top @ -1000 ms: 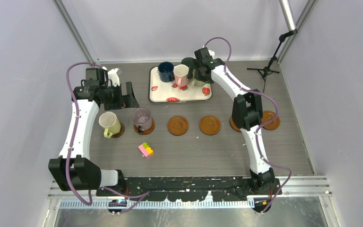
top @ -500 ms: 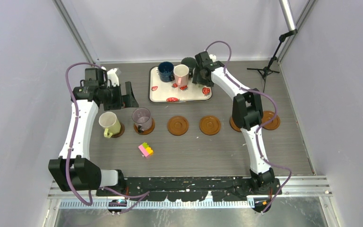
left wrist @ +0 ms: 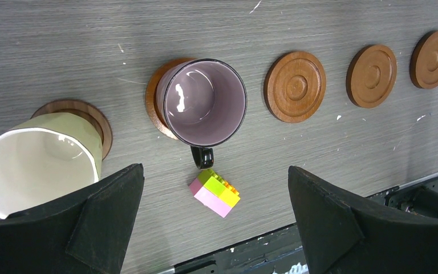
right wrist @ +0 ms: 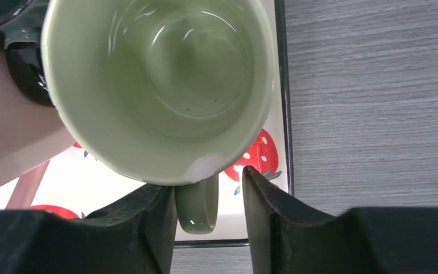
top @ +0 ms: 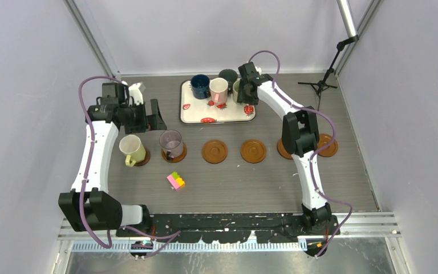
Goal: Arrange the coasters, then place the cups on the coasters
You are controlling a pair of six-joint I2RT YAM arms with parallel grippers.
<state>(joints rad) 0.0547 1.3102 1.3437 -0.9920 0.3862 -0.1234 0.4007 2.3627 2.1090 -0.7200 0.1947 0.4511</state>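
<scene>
A pale green cup (right wrist: 159, 85) stands on the strawberry tray (right wrist: 276, 142). Its handle (right wrist: 197, 208) sits between the fingers of my right gripper (right wrist: 208, 189). The left finger touches the handle and a narrow gap shows at the right finger. From above, the right gripper (top: 244, 91) is at the tray's right end, beside the pink cup (top: 218, 89), dark blue cup (top: 200, 86) and dark grey-green cup (top: 227, 76). The cream cup (top: 131, 149) and purple cup (top: 171, 141) rest on coasters. Bare coasters (top: 214, 152) (top: 253, 151) (top: 327, 145) lie in the row. My left gripper (left wrist: 217, 217) hangs wide open above the table.
A pink-yellow-green block toy (top: 176, 181) lies in front of the purple cup. A small black tripod (top: 319, 85) stands at the back right. The right arm's elbow hides part of a coaster (top: 282, 150). Grey walls enclose the table on three sides.
The right gripper's jaws have narrowed around the pale green cup's handle, and its wrist has shifted slightly right. The left arm has not moved.
</scene>
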